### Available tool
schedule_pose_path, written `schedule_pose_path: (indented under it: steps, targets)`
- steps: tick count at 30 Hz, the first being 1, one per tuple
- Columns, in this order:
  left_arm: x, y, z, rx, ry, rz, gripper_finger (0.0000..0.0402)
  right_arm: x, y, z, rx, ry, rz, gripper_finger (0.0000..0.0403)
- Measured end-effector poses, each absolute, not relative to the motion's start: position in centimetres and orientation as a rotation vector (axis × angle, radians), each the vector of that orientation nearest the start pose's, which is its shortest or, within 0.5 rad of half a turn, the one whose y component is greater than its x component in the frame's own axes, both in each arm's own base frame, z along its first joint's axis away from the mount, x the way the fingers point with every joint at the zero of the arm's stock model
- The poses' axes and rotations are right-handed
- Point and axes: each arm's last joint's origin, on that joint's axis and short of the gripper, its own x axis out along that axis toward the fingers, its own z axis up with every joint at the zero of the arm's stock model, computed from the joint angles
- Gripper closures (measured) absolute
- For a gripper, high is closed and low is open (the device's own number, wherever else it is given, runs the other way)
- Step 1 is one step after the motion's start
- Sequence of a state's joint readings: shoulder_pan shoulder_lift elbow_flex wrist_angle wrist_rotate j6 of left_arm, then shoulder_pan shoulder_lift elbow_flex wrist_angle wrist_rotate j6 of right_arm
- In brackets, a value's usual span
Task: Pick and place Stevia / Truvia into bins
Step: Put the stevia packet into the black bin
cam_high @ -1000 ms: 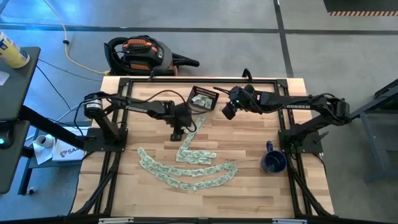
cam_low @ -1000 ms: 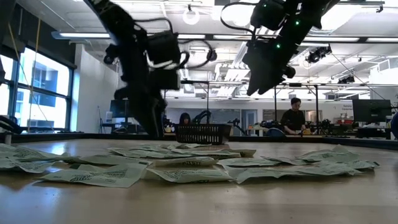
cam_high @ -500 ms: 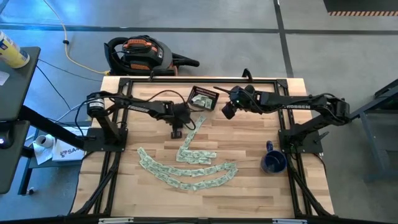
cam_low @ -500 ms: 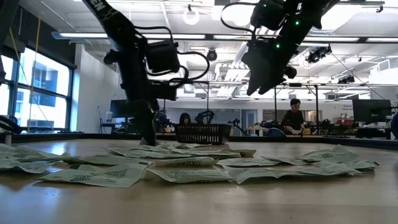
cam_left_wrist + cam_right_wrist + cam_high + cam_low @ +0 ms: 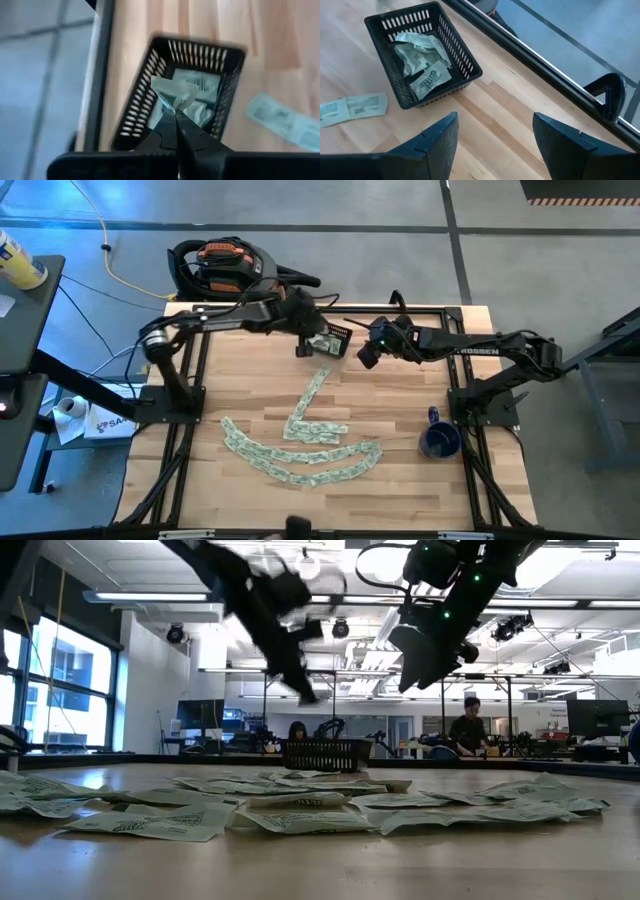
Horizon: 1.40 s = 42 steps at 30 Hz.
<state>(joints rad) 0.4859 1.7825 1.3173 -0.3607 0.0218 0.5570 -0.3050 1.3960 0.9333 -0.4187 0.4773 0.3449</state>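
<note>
Left gripper (image 5: 176, 112) has swung from the sachet trail to above the basket (image 5: 227, 95), jaws pinching one sachet (image 5: 172, 90), ready to drop; right gripper (image 5: 492, 132) waits beside, jaws wide, empty.

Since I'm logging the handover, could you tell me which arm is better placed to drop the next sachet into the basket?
Left. The left gripper is shut on a sachet directly above the basket. The right gripper hovers open and empty beside it.
</note>
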Motion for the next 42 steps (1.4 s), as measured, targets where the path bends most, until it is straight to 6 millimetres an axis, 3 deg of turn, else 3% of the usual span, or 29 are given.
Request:
schedule_pose_path:
  steps: [4, 8, 12, 15, 21, 32, 38, 42]
  targets:
    - [34.9, 20.2, 20.3, 0.240, 0.934, 0.137, 0.0321, 26.2, -9.7, 23.6, 0.210, 0.770, -0.884, 0.0157]
    - [35.7, 20.5, 18.3, 0.272, 0.989, 0.195, 0.0237, 26.2, -9.7, 23.5, 0.209, 0.780, -0.882, 0.0157]
    - [35.6, 20.3, 19.5, 0.247, 1.003, 0.250, 0.0172, 26.1, -9.6, 23.4, 0.204, 0.794, -0.879, 0.0157]
    - [35.8, 20.4, 21.4, 0.224, 0.962, 0.284, 0.0147, 26.1, -9.6, 23.4, 0.192, 0.800, -0.869, 0.0157]
    - [35.9, 21.3, 22.8, 0.227, 0.906, 0.242, 0.0159, 26.0, -9.9, 23.5, 0.194, 0.798, -0.874, 0.0157]
    - [37.3, 21.6, 16.9, 0.175, 1.026, 0.174, 0.0235, 26.0, -9.8, 23.5, 0.204, 0.796, -0.867, 0.0157]
    - [37.4, 21.8, 15.6, 0.169, 1.065, 0.187, 0.0255, 26.0, -9.8, 23.4, 0.219, 0.797, -0.869, 0.0157]
    - [37.3, 21.8, 16.6, 0.129, 1.087, 0.231, 0.0258, 26.0, -9.8, 23.4, 0.225, 0.794, -0.872, 0.0157]
